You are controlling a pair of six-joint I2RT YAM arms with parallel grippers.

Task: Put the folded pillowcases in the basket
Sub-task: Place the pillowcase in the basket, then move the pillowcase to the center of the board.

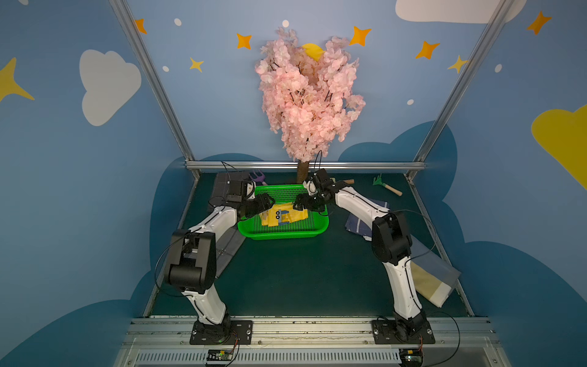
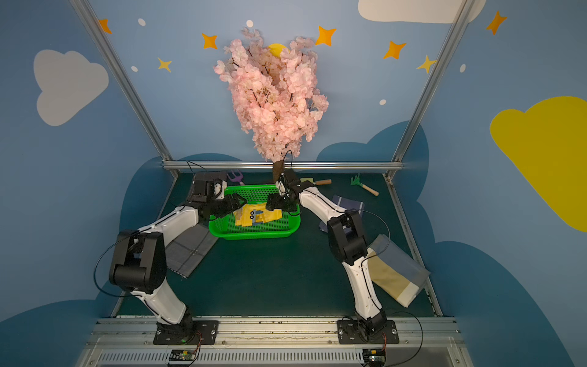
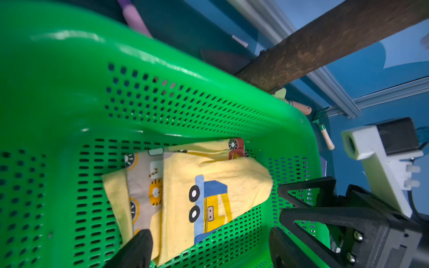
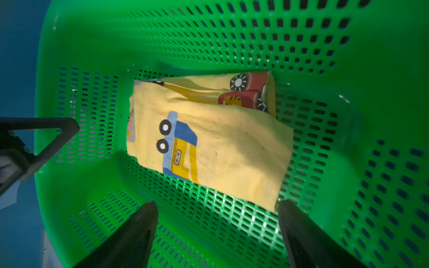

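The folded pillowcase [image 1: 284, 216] [image 2: 258, 216], yellow with a blue truck print, lies flat on the bottom of the green basket [image 1: 282, 236] [image 2: 251, 235]. Both grippers hover over the basket from opposite ends. My left gripper [image 1: 269, 203] [image 3: 210, 232] stands open above one end of the pillowcase [image 3: 209, 192]. My right gripper [image 1: 297, 205] [image 4: 217, 204] is open too, with only basket mesh [image 4: 209, 34] between its fingers and the pillowcase [image 4: 220, 143] just beyond them. Neither holds the cloth.
A tree trunk [image 1: 303, 173] rises right behind the basket. A grey cloth [image 1: 227, 244] lies under the left arm. A blue cloth [image 1: 359, 222] and a beige-and-grey cloth [image 1: 435, 279] lie at the right. A toy rake [image 1: 386, 186] and a purple fork [image 1: 259, 176] sit at the back.
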